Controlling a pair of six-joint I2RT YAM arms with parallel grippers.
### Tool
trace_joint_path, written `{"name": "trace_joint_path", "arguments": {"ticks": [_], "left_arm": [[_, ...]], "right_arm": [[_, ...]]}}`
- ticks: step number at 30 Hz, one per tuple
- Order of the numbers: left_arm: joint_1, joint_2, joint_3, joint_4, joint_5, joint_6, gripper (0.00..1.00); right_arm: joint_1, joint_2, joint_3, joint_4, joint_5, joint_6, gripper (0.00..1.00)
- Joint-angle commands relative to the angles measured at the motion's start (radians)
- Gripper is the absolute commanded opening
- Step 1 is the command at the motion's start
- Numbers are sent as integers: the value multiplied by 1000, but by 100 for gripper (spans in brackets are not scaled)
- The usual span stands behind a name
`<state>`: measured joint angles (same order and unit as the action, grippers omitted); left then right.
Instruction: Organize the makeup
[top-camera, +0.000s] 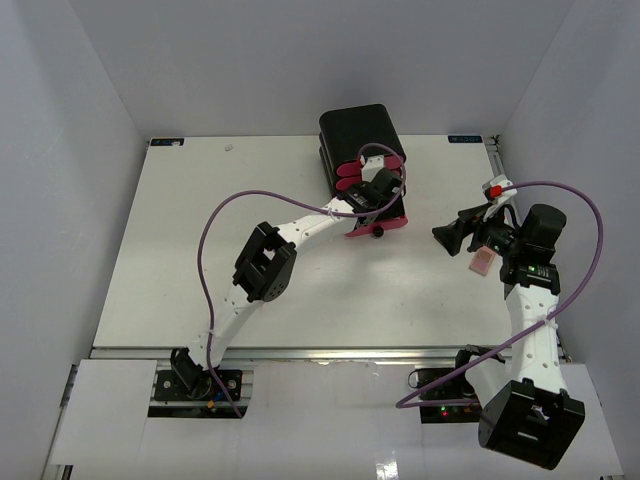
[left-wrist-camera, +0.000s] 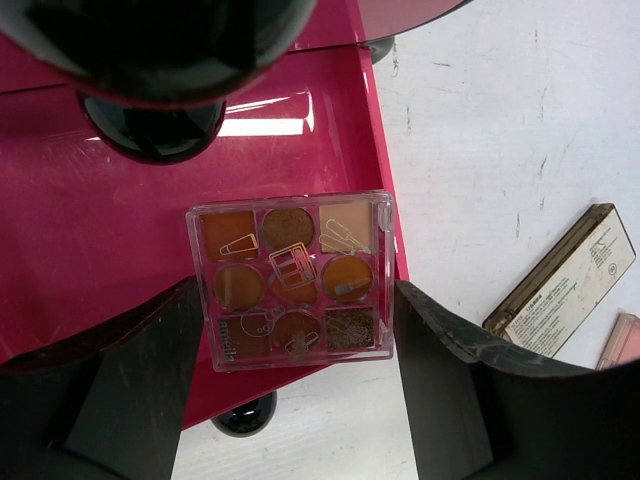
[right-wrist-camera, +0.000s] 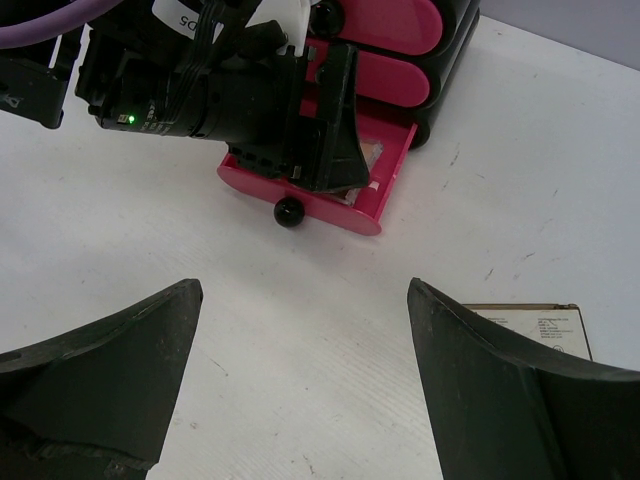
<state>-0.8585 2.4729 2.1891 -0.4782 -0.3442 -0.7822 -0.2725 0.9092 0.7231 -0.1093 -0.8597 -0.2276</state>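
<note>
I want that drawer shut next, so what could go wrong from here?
The palette lies at a front corner of the open drawer, seemingly overlapping the rim, so pushing the drawer in might jam or tip it. The left gripper holds the palette between its fingers; lifting off before letting go could drag it out.

Setting: robotics lab test cell. You have here: one white tabletop (top-camera: 180, 220), boxed by plain grey panels (top-camera: 60, 200) on three sides; one aluminium rail (top-camera: 330, 375) along its near edge, two arm bases (top-camera: 195, 380) bolted to it; purple cables (top-camera: 205, 270) looping loose along both arms; small indicator lights (top-camera: 443, 411) lit at your right base.
</note>
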Motion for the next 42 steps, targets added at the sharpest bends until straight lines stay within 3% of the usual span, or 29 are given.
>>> {"name": "trace_joint_path", "arguments": {"ticks": [1,27,42], "left_arm": [[4,-34,40,26,25,20,65],[9,-98,9,57,48,90,92],[10,-211,-19,87,75,137,92]], "right_arm": [[-13,-18,-2,23,-9,5,90],[-48,-4,-13,32,-24,6,90],[-51,-3,-16,31,-7,8,90]]}}
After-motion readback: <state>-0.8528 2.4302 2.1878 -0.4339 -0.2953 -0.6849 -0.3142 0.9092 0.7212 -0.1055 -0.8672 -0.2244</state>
